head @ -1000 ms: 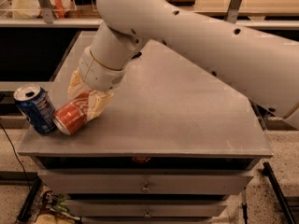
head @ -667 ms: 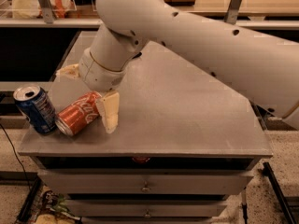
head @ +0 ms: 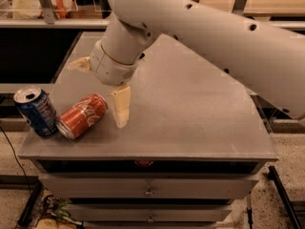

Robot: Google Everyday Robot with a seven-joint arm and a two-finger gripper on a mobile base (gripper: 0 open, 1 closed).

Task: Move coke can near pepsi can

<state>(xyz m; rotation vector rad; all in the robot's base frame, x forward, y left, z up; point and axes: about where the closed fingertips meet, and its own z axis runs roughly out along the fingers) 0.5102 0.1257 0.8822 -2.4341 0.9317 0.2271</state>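
Behind the grey bench (head: 190, 118) a shelf (head: 28, 24) runs along the wall, and under the bench top is a row of drawers (head: 150, 192). A thick white arm (head: 214, 37) comes in from the right and ends over the left part of the bench.

The tool (head: 96, 95) hangs there, and it is open and grips nothing. One pale finger (head: 121, 106) points down toward the front edge, and the other finger (head: 80, 64) stands far from it, toward the back left.

The coke can (head: 82, 116) lies on its side near the front left corner of the bench. Its long axis goes from the front left to the back right, so its silver end faces the front left corner. The pepsi can (head: 35, 111) stands at the left edge, a little tilted, and the coke can's silver end is just beside it; I cannot tell if they touch.

From the tool, the coke can lies to the front and left. Its far end sits just beside the lower finger, apart from it by a thin gap.

In my judgement the task is almost complete, because the two cans are already near each other. What remains is probably to lift the tool away. The risk is that the lower finger brushes the lying can, since it can roll easily across its axis.
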